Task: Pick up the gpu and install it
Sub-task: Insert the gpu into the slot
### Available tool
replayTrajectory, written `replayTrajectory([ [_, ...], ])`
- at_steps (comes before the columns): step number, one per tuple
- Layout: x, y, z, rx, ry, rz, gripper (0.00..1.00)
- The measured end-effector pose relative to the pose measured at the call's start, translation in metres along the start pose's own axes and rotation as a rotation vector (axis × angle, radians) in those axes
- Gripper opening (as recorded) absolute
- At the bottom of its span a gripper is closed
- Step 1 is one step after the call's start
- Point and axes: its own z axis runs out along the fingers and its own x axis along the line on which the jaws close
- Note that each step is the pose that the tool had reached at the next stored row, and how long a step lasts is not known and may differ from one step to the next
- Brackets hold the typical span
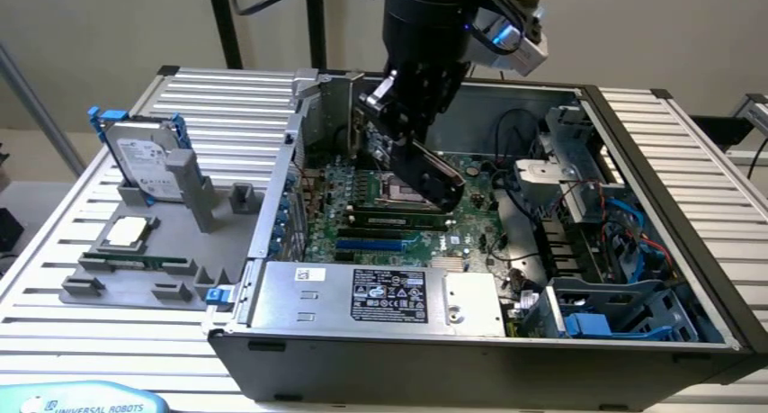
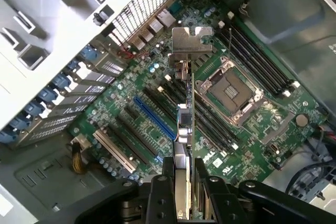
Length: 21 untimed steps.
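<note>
Currently holds gpu (image 1: 427,175) aloft inside open computer case (image 1: 480,359), tilted, silver bracket (image 2: 191,43) at far end from gripper (image 2: 184,177). Pinches card's edge with jaws narrowed on it. Hangs over motherboard (image 2: 252,145), between blue slot (image 2: 155,116) and CPU socket (image 2: 231,90), apparently not touching either. Shows hard drive (image 1: 147,166) standing in grey holder (image 1: 120,282) outside case, exterior view's left, with memory stick (image 1: 135,260) lying on same holder.

A black cylindrical wrist (image 1: 426,22) is beside a blue light (image 1: 470,23); a silver camera housing (image 1: 524,40) and black jaws are fitted.
</note>
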Motion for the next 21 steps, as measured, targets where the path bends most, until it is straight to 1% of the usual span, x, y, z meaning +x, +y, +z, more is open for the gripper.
replayTrajectory([
  [8,0.0,-0.0002,0.0054,0.002,0.0009,-0.146,0.27],
  [17,0.0,-0.0004,0.0104,0.0156,-0.0077,-0.31,0.27],
  [21,0.0,-0.0004,0.0121,0.024,-0.0132,-0.382,0.27],
])
